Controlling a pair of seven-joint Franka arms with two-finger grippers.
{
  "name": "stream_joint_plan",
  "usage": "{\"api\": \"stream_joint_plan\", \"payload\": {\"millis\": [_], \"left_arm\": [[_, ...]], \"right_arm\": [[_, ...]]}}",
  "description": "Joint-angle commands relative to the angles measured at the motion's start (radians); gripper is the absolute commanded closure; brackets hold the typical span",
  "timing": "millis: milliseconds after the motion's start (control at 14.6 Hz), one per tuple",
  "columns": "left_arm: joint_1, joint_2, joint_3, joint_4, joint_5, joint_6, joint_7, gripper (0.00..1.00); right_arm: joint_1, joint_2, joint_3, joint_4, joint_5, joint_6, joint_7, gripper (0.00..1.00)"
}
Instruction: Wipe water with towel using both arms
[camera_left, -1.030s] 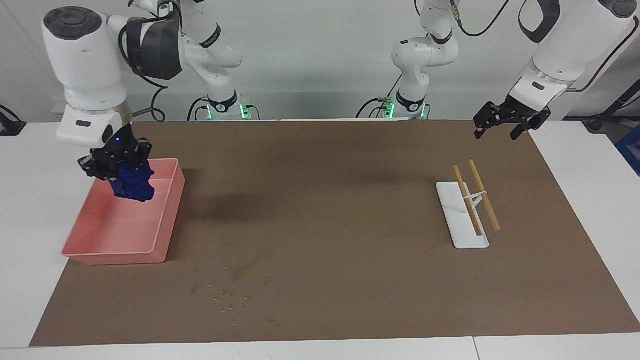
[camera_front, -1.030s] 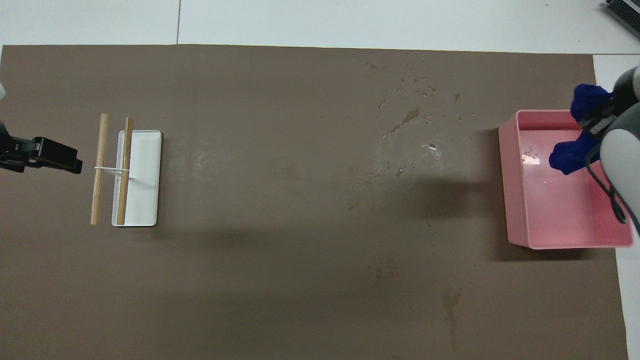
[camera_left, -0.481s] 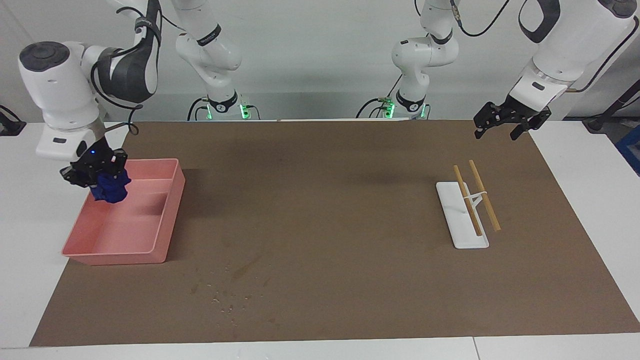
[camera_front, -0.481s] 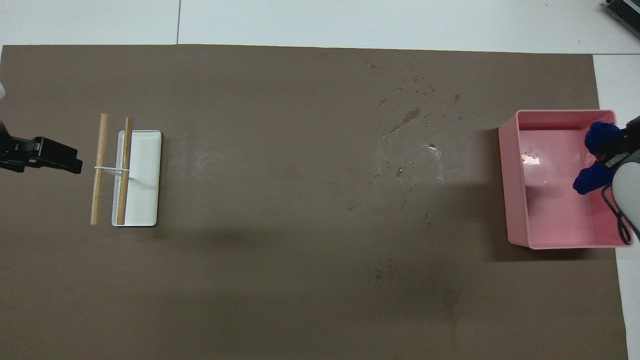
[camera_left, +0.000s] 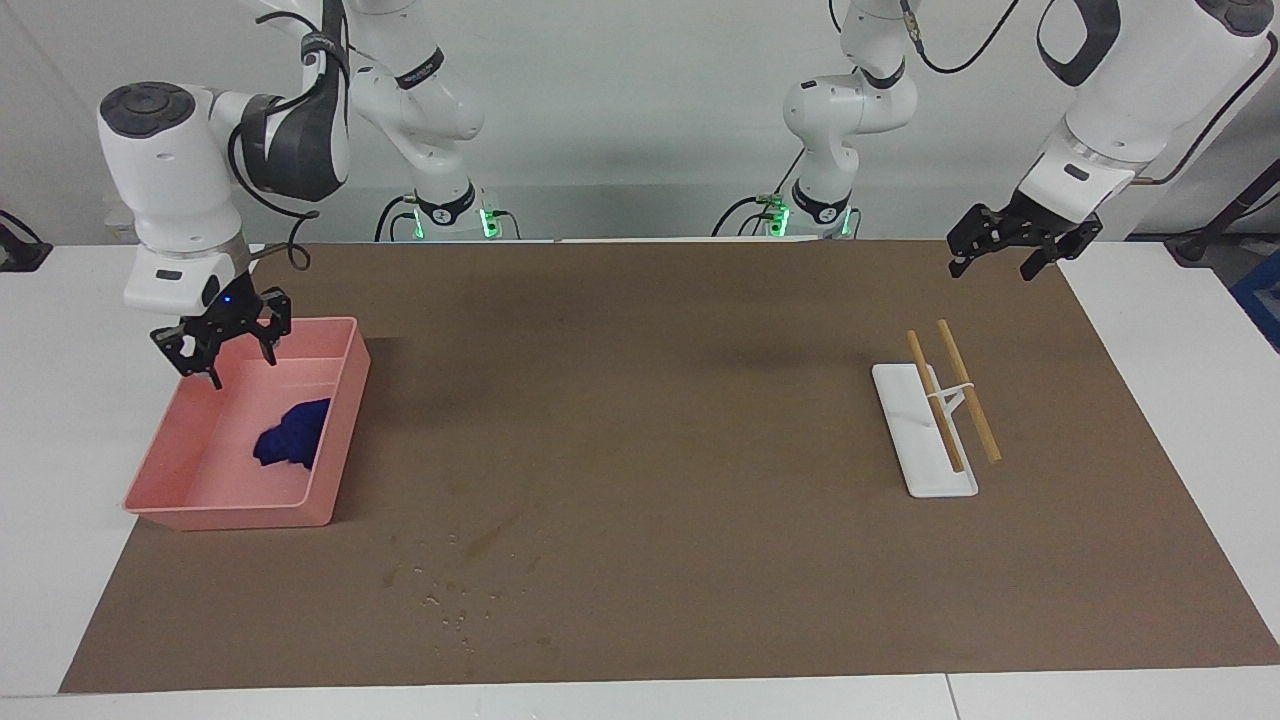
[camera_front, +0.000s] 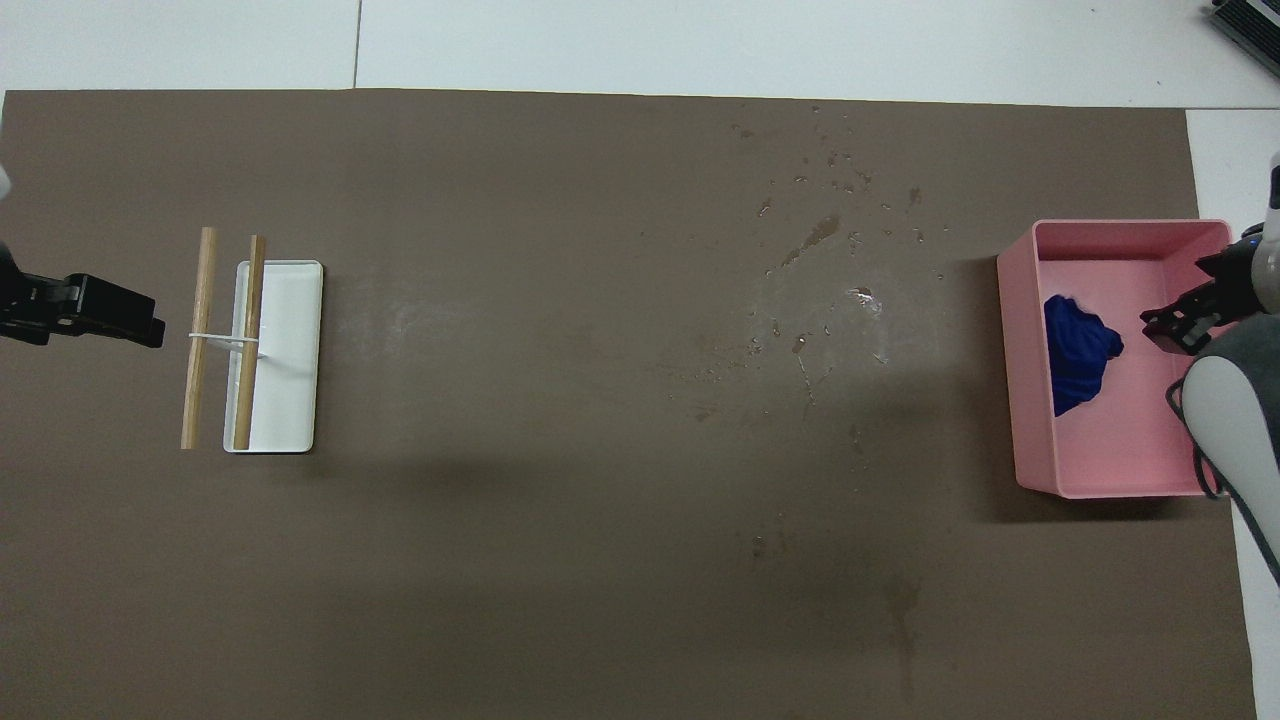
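So the towel (camera_left: 291, 444) is sitting loose inside the pink tray (camera_left: 341, 440), a bunched blue lump lying on the tray floor up against the wall that faces the middle of the table. Nothing is gripping it.

The right gripper (camera_left: 228, 358) hangs over the tray's corner closest to the robots, at about 11 o'clock from the towel in the facing view. Its fingers are spread apart and hold nothing, and it's clear of the cloth.

The water (camera_left: 455, 592) is still on the brown mat (camera_left: 640, 300): a scatter of small droplets and a few darker damp streaks, farther from the robots than the tray, at roughly 4 o'clock from it in the facing view. In the overhead view the same patch (camera_front: 830, 230) spreads out at about 10 o'clock from the tray.

The left gripper (camera_left: 1010, 245) waits up in the air over the mat's edge at the left arm's end; I can't tell how its fingers stand. Below it, at about 7 o'clock, there's a white plate (camera_left: 905, 425) with two wooden sticks (camera_left: 945, 395) across it, well apart from the wet patch.
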Motion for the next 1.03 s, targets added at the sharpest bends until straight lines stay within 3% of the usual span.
{"api": "stream_joint_plan", "payload": {"millis": [0,137,275,549,686,961], "left_arm": [[-0.005,-0.023,0.003,-0.029,0.012,0.022,-0.011,0.00],[-0.005,-0.023,0.003,-0.030,0.012,0.022,-0.011,0.00],[-0.005,-0.023,0.003,-0.030,0.012,0.022,-0.011,0.00],[-0.005,-0.024,0.003,-0.029,0.012,0.022,-0.011,0.00],[-0.005,-0.023,0.003,-0.030,0.012,0.022,-0.011,0.00],[-0.005,-0.024,0.003,-0.030,0.012,0.022,-0.011,0.00]], "right_arm": [[-0.010,-0.031,0.005,-0.015,0.090,-0.044,-0.018,0.00],[-0.008,-0.033,0.002,0.066,0.231,-0.162,0.001,0.00],[0.008,-0.039,0.019,0.097,0.257,-0.214,0.099,0.00],[0.094,-0.043,0.028,0.185,0.280,-0.380,0.473,0.00],[0.104,-0.050,0.031,0.214,0.360,-0.473,0.645,0.00],[0.116,-0.063,0.076,0.229,0.414,-0.503,0.853,0.00]]}}
